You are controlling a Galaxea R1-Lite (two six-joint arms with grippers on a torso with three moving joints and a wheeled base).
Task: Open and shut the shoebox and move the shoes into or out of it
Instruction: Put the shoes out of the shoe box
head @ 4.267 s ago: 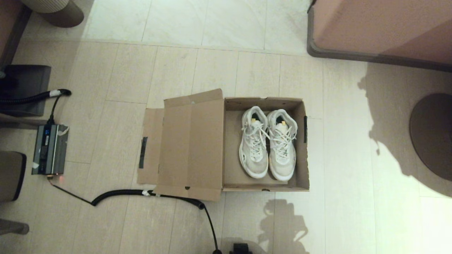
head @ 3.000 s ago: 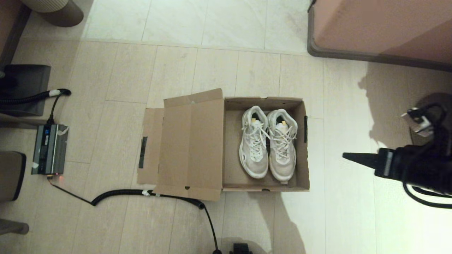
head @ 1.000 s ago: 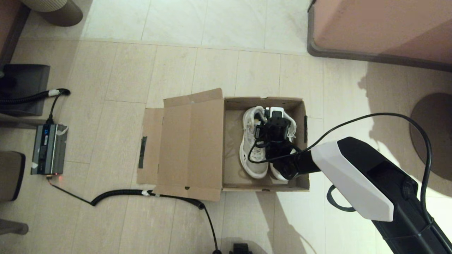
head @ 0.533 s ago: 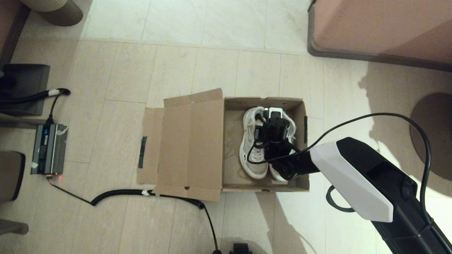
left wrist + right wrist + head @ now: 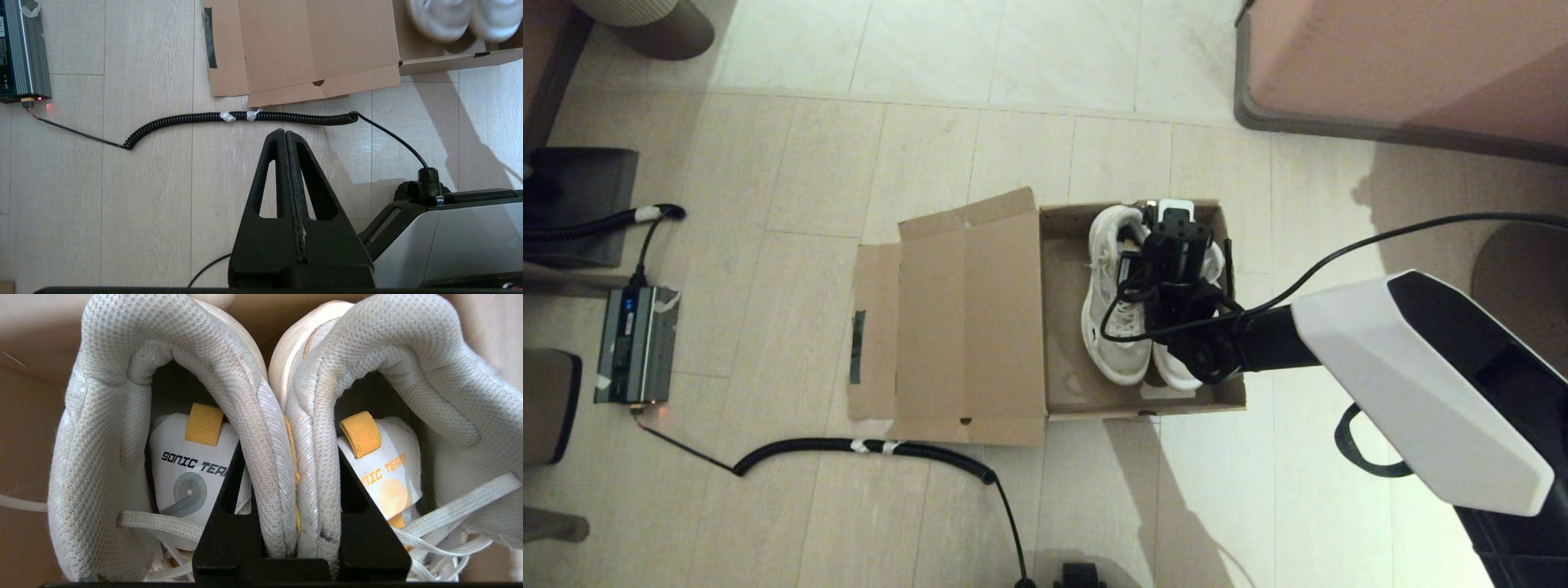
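Right gripper (image 5: 292, 522) pinches both shoes' (image 5: 286, 428) inner collars inside the open shoebox (image 5: 1062, 384); left gripper (image 5: 286, 139) closed, empty.

The box (image 5: 964, 318) is plain brown cardboard with a dark tape strip (image 5: 857, 347) on its lid flap. The shoes (image 5: 261, 428) are off-white mesh with white laces, yellow tongue loops and white tongue labels printed "SONIC TEAM", one in black, one in yellow. The right end effector (image 5: 286, 514) and left end effector (image 5: 286, 134) are black. The floor (image 5: 768, 506) is pale beige wood-grain tile.
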